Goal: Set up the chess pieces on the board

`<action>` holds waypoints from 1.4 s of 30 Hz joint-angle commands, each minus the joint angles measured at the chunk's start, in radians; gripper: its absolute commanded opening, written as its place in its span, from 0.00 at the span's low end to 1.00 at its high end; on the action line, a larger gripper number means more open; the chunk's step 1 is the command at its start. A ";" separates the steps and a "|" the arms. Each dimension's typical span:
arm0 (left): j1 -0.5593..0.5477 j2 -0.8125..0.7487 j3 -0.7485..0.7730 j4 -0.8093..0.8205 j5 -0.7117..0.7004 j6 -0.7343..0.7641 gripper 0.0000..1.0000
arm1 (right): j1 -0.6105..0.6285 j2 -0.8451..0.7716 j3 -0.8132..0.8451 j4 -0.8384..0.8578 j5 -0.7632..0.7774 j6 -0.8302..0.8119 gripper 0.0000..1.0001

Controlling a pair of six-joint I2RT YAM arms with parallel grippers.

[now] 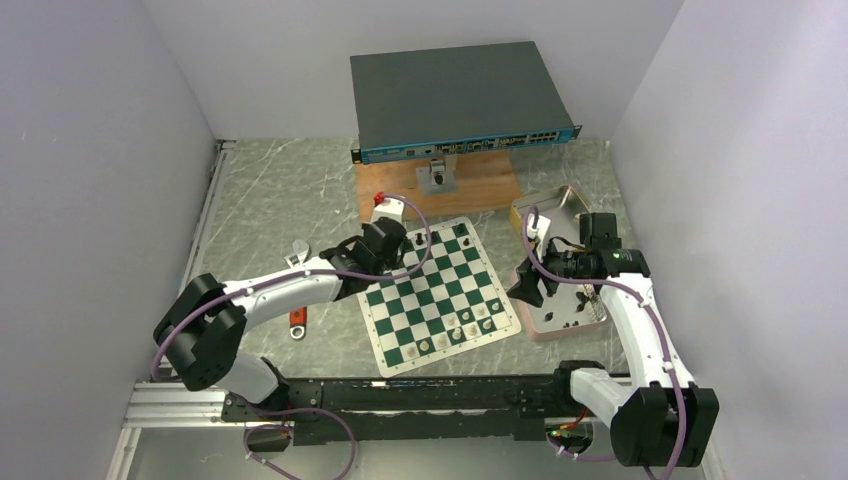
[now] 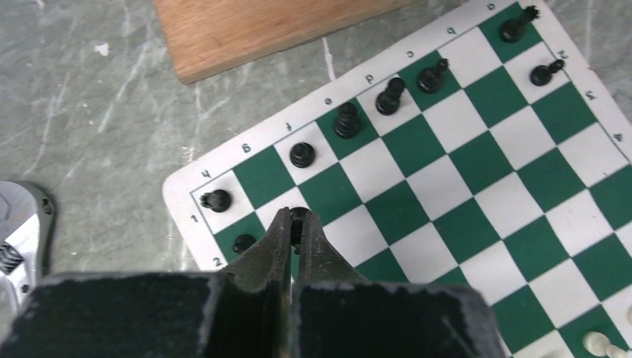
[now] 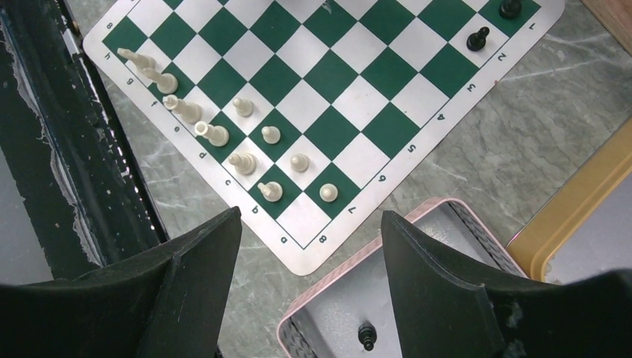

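The green and white board (image 1: pixel 440 288) lies mid-table. My left gripper (image 2: pixel 296 218) is shut on a small black pawn (image 2: pixel 299 215), holding it at a white second-row square near the board's far left corner (image 2: pixel 179 195). Black pieces stand along that edge, among them one in the corner square (image 2: pixel 216 199) and a pawn (image 2: pixel 243 243) beside my fingers. My right gripper (image 3: pixel 309 239) is open and empty above the corner of the pink tray (image 3: pixel 350 265). A black piece (image 3: pixel 365 335) lies in the tray. White pieces (image 3: pixel 216 134) line the board's near edge.
A yellow tin (image 1: pixel 555 205) sits behind the pink tray (image 1: pixel 562 325). A wooden plank (image 1: pixel 480 180) carrying a dark network switch (image 1: pixel 460 95) stands behind the board. An orange-handled tool (image 1: pixel 297 322) lies left of the board, and its head is metal.
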State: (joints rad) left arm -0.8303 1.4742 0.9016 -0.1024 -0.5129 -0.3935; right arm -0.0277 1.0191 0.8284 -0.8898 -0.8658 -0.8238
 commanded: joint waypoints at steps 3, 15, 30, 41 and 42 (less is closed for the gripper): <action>0.061 -0.019 -0.013 0.054 0.006 0.017 0.00 | -0.005 0.005 0.023 -0.007 -0.024 -0.026 0.71; 0.155 0.025 -0.039 0.114 0.103 -0.022 0.00 | -0.009 0.010 0.023 -0.010 -0.021 -0.031 0.71; 0.217 0.104 -0.024 0.137 0.176 -0.028 0.00 | -0.012 0.016 0.023 -0.012 -0.022 -0.035 0.71; 0.231 0.151 -0.002 0.141 0.213 -0.018 0.02 | -0.012 0.022 0.023 -0.015 -0.022 -0.038 0.71; 0.231 0.155 -0.001 0.140 0.215 -0.017 0.02 | -0.013 0.022 0.024 -0.015 -0.022 -0.039 0.71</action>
State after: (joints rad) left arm -0.6033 1.6146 0.8612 -0.0017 -0.3271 -0.4088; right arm -0.0360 1.0420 0.8284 -0.8921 -0.8654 -0.8379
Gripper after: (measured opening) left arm 0.027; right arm 0.710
